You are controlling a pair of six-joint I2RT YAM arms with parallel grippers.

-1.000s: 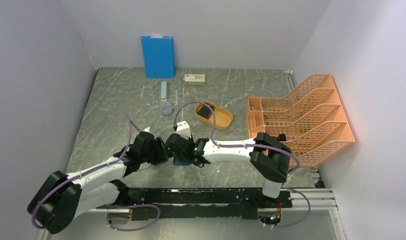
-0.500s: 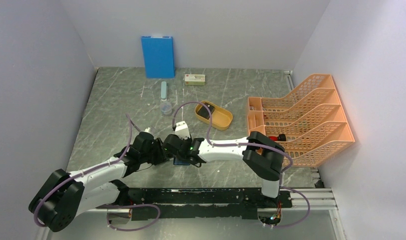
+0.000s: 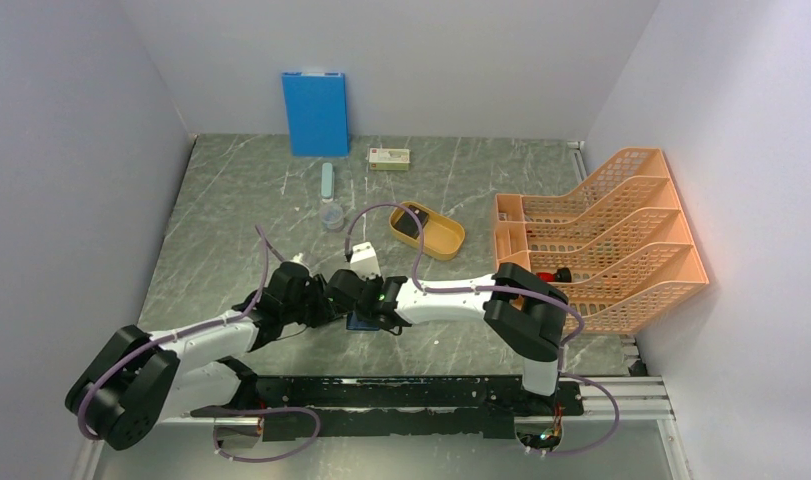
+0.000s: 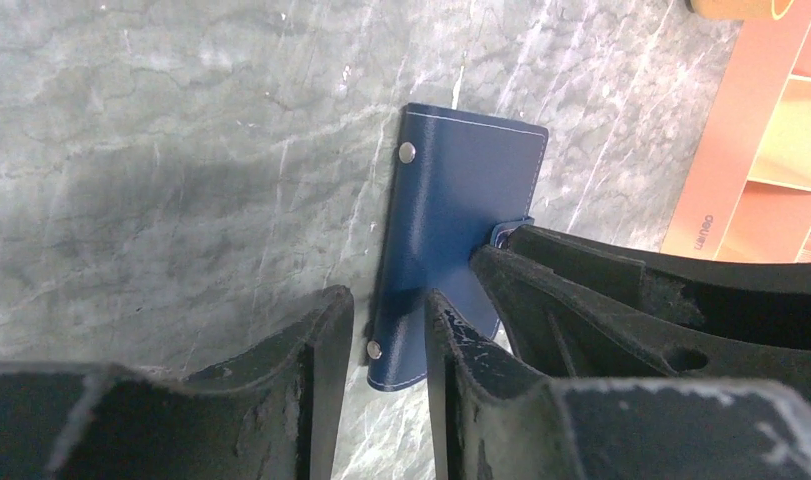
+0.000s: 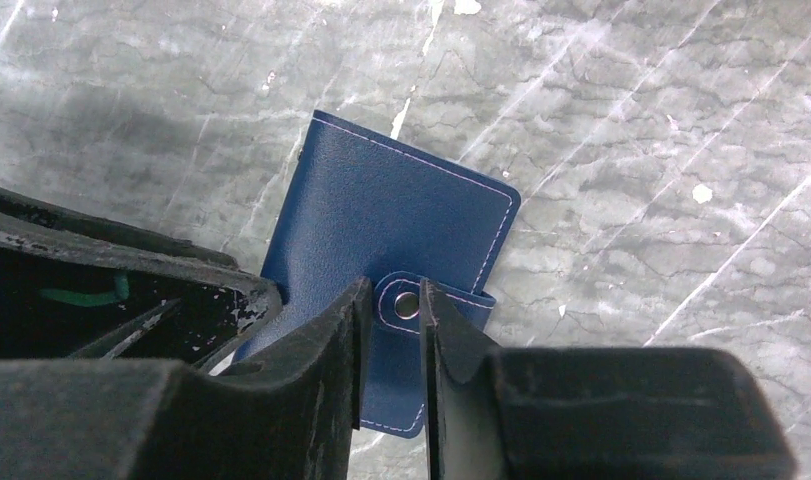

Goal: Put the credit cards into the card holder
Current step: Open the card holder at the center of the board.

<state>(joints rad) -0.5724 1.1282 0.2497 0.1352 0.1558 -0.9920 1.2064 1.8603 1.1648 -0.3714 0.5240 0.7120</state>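
Left tool (image 4: 386,300) apart astride card holder (image 4: 466,190) edge; right tool (image 5: 393,295) narrow around snap tab (image 5: 408,304), grip unclear; holder interior hidden.

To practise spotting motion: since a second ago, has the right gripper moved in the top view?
Yes. The right gripper has shifted slightly left, away from the fixed orange file rack.

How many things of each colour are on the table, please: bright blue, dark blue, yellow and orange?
Bright blue: 1, the board
Dark blue: 1, the card holder
Yellow: 1, the tray
Orange: 1, the file rack
Total: 4
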